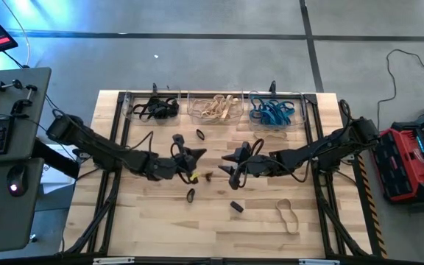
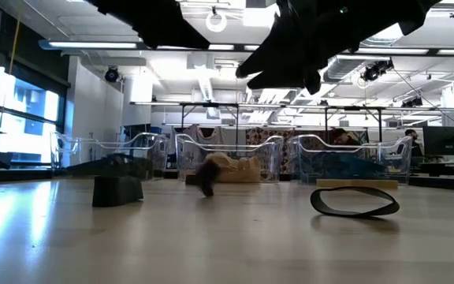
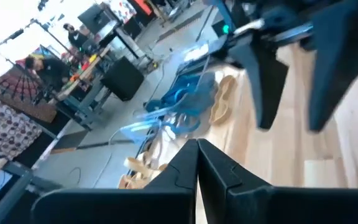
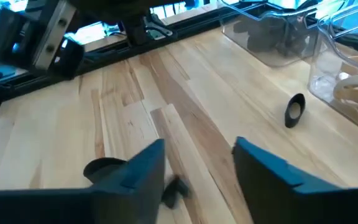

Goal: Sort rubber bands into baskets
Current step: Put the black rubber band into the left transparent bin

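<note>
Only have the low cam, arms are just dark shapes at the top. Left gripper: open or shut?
Observer: Shut. In its wrist view the left gripper has both fingers pressed together; I can't see anything between them.
Operator: And the right?
Observer: Open. The right gripper shows a clear gap between its fingers, with bare wood under it.
Operator: Where's the big tan band from above?
Observer: The large tan band lies flat to the right of the right gripper, apart from it, on the side of the table away from the baskets.
</note>
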Motion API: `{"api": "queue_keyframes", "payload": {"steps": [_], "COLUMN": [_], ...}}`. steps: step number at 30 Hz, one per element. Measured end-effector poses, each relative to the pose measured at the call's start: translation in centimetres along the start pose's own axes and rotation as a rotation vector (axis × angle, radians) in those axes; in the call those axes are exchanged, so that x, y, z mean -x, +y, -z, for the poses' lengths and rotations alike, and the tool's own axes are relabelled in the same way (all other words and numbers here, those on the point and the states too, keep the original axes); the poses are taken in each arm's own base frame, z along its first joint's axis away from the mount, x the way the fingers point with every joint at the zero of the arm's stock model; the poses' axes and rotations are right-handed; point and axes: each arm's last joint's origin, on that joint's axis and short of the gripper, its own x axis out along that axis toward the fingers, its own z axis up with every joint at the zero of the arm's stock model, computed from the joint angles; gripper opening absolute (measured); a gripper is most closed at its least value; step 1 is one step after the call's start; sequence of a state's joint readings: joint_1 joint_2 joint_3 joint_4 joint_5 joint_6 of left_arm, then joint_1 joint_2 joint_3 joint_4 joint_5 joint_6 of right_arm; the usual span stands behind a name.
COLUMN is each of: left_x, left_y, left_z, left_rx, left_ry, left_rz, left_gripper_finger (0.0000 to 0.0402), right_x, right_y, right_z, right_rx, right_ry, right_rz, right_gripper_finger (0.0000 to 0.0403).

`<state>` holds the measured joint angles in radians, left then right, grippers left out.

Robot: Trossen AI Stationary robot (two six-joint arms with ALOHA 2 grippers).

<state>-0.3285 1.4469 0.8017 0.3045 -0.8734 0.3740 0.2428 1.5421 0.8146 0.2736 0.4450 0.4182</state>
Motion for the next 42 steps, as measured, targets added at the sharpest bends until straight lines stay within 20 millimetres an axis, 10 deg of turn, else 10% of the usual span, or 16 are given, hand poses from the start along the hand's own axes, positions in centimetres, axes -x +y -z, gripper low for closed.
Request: {"api": "queue_keyframes", "payload": {"steps": [7, 17, 30, 36, 42], "left_x": [-0.4, -2.6, -5.2, -5.7, -5.1], "left_y": [1.3, -2.2, -5.5, -5.4, -4.1], "left_z": [1.4, 5.6, 9.6, 10.0, 9.2], "left_rx": [0.165, 0.231, 0.314, 0.325, 0.267], "left_ry": [0.079, 0.363, 0.581, 0.595, 0.549], "left_rz": [0.312, 0.66, 0.753, 0.739, 0.709], "left_gripper_finger": [0.0006, 0.0095, 0.0156, 0.0134, 0.0021], "right_x": [0.0, 0.0, 0.1, 0.1, 0.1], "right_y": [-0.1, -0.3, -0.4, -0.4, -0.4], "right_z": [0.5, 0.9, 1.0, 1.0, 1.0], "right_rx": [0.042, 0.076, 0.081, 0.082, 0.087], "right_ry": [0.06, 0.099, 0.108, 0.11, 0.113], "right_rz": [-0.008, 0.006, 0.009, 0.01, 0.011], "right_gripper_finger": [0.0233, 0.0236, 0.0236, 0.0236, 0.0236]}}
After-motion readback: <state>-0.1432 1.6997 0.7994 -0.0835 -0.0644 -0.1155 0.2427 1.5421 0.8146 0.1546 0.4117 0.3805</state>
